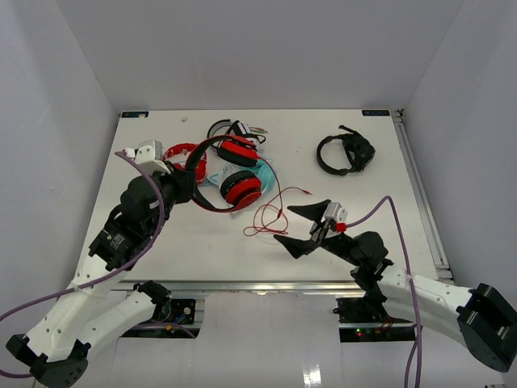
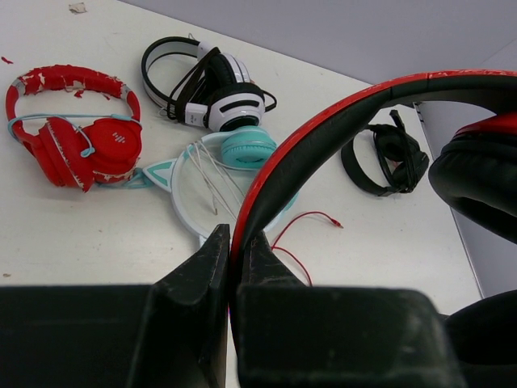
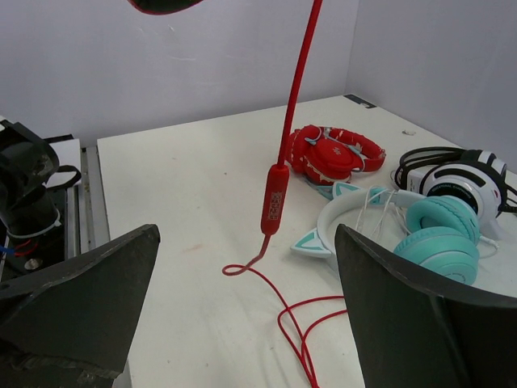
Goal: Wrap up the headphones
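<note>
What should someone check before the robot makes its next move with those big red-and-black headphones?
1. Left gripper shut on the headband of the headphones: ok.
2. Headphones raised, so the red cable hangs down freely: ok.
3. Right gripper open, with nothing in it: ok.
4. Cable in front of the right gripper, between its fingers in the right wrist view: ok.
5. Cable loops on the table free of knots: cannot tell.
6. Cable clear of the teal headset beside it: cannot tell.
</note>
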Controlling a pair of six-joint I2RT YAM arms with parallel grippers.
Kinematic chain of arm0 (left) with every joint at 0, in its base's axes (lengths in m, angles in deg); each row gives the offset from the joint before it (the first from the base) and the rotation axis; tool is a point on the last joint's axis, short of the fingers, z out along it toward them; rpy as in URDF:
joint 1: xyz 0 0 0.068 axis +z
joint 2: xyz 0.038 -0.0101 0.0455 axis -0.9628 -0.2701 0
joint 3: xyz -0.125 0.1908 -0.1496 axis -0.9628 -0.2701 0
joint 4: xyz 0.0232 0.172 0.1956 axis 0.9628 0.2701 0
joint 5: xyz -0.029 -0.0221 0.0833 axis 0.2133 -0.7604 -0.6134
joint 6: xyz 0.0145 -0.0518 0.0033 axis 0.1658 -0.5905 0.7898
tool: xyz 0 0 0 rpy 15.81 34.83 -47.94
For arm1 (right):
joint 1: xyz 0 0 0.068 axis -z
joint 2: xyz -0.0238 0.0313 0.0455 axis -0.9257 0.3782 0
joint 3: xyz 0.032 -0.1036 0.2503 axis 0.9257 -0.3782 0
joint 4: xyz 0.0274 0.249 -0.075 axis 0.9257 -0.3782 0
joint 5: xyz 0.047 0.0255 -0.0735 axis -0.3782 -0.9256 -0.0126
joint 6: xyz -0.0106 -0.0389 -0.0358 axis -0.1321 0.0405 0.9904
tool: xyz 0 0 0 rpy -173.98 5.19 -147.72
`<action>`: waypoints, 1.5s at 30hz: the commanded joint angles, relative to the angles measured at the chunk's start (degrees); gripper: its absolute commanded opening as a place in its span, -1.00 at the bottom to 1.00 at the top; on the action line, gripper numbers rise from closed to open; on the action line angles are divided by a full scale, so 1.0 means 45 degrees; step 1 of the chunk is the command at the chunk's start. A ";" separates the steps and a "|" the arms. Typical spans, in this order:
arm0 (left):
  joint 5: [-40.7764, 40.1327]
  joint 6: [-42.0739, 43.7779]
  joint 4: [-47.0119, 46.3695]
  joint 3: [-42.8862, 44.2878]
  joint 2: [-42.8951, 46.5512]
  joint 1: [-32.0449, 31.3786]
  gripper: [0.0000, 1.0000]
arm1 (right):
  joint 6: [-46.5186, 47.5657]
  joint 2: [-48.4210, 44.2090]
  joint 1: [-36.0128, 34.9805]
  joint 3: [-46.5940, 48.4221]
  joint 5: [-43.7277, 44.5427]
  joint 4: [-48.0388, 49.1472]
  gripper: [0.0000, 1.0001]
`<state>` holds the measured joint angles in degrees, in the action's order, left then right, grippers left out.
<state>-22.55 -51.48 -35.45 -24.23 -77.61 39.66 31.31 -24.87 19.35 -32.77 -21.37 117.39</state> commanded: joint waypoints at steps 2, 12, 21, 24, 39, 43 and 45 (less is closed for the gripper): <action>0.0667 -0.0765 -0.0685 0.0914 0.0152 -0.0048 -1.00 | 0.0566 0.1216 -0.0059 0.0389 -0.0556 0.2316 0.92; 0.1346 -0.0893 -0.0647 0.1284 0.0865 -0.0048 -1.00 | 0.0251 0.4546 -0.0079 0.1604 -0.1840 0.4884 0.98; 0.1539 -0.1149 -0.0627 0.1857 0.1113 -0.0048 -1.00 | -0.0366 0.7443 -0.0201 0.2569 -0.2767 0.8012 0.71; 0.1579 -0.1190 -0.0611 0.1900 0.1170 -0.0048 -1.00 | -0.0550 0.8262 -0.0215 0.2902 -0.2916 0.8863 0.69; 0.1298 -0.1346 -0.0487 0.1541 0.1711 -0.0048 -1.00 | 0.1968 0.8781 -0.0201 0.3258 -0.2462 0.8635 0.74; 0.1688 -0.1419 -0.0587 0.1437 0.1780 -0.0048 -1.00 | 0.2848 0.8706 -0.0120 0.3392 -0.2997 0.8651 0.75; 0.1794 -0.1477 -0.0618 0.1348 0.1856 -0.0048 -1.00 | 0.2931 0.8686 -0.0086 0.3507 -0.3282 0.8639 0.75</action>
<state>-16.49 -55.67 -34.59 -18.37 -70.31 39.66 39.05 14.28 18.66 -18.08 -33.84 131.92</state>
